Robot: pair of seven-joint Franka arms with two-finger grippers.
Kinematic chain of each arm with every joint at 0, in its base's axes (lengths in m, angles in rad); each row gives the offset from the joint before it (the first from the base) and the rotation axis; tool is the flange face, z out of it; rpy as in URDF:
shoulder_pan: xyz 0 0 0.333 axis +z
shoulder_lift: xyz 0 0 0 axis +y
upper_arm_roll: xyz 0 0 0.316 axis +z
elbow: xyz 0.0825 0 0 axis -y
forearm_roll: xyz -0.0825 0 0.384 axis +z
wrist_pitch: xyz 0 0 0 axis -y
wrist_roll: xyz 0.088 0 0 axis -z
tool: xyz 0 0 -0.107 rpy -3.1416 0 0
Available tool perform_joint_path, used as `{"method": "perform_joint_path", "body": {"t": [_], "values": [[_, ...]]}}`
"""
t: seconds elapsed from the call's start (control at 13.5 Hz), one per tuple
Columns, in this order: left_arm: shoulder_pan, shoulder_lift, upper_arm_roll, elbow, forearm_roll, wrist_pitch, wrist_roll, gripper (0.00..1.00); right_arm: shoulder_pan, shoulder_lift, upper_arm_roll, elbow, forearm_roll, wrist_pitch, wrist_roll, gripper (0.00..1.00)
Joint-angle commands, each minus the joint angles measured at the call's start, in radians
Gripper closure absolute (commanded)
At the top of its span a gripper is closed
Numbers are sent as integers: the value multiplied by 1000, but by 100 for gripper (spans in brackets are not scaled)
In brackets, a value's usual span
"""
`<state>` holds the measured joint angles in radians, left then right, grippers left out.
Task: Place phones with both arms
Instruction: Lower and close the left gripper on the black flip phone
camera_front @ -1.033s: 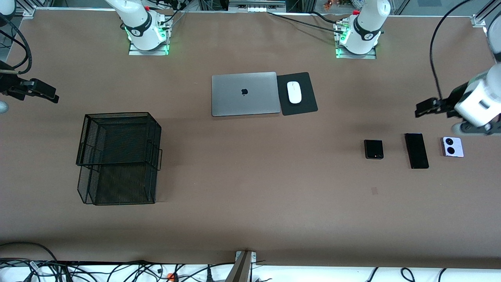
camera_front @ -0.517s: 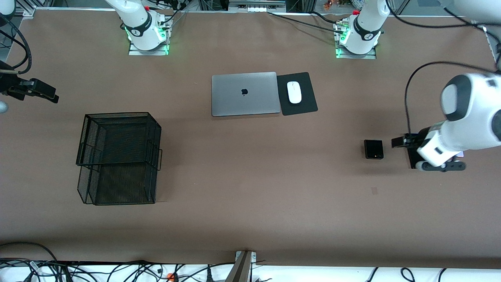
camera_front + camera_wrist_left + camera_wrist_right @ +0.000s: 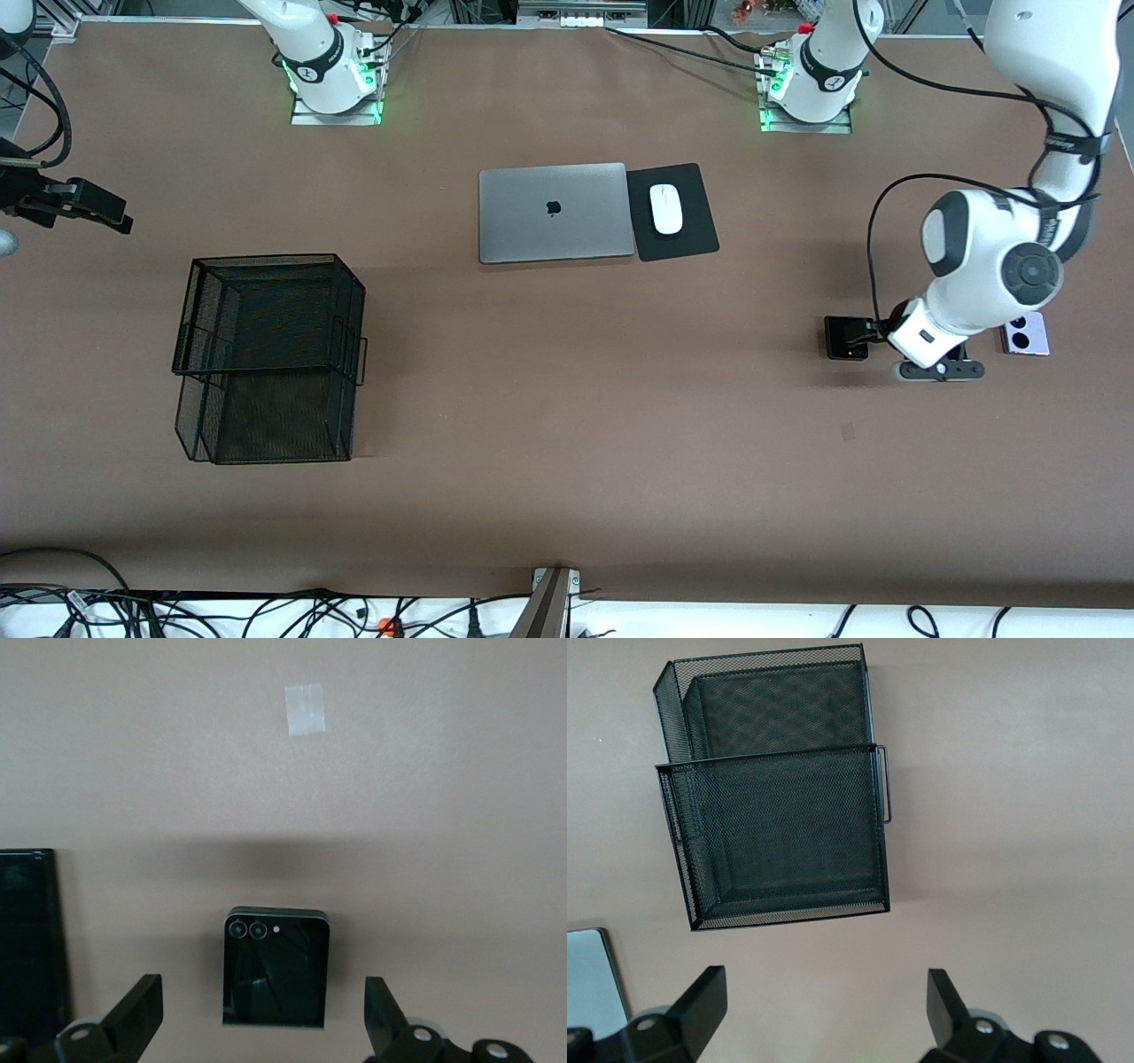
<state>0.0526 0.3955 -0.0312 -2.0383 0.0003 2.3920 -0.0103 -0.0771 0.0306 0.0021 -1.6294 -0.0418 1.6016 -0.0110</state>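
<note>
My left gripper (image 3: 261,1019) hangs over the black flip phone (image 3: 845,338), jaws spread wide, nothing between them. In the left wrist view the flip phone (image 3: 275,968) sits centred between my two fingers (image 3: 133,1019), apart from both, lying flat on the surface (image 3: 567,425) with its twin lenses and flash showing. In the front view my left gripper (image 3: 873,332) is mostly hidden under the wrist, just its black tip over the flip phone's edge.

Long black slab phone (image 3: 31,939) lies flat just beside the flip phone, toward the left arm's end; the wrist view shows only part of it, and in the front view my forearm covers nearly all of it. Lilac-white phone (image 3: 1026,335) is next along that same row, further toward the left arm's end, partly covered by the arm; two round black circles are visible. All three phones are on the surface, none held.

A pale tape patch (image 3: 305,710) sits on the surface nearer the front camera than the flip phone.

My right gripper (image 3: 824,1014) waits in the air, jaws spread, empty, near the right arm's end of the surface; front view shows it at the frame edge (image 3: 97,211). Its wrist camera looks at the black mesh basket (image 3: 775,784), a two-tier wire tray, with a corner of the grey laptop (image 3: 592,979) in frame.

Laptop (image 3: 555,213) is closed, mid-surface, with a white mouse (image 3: 665,208) on a black mouse pad (image 3: 687,235) touching its side.
</note>
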Motion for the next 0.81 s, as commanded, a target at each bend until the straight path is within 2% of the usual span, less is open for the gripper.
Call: {"method": "perform_joint_path", "body": {"t": [0.0, 0.3, 0.74], "values": [[6, 35, -7, -17, 6, 64, 20, 0, -13, -5, 15, 9, 2, -2, 9, 0], [7, 83, -7, -74, 7, 194, 20, 0, -13, -5, 13, 9, 2, -2, 9, 0], [6, 126, -7, -79, 9, 213, 21, 0, -13, -5, 15, 9, 2, -2, 8, 0]]}}
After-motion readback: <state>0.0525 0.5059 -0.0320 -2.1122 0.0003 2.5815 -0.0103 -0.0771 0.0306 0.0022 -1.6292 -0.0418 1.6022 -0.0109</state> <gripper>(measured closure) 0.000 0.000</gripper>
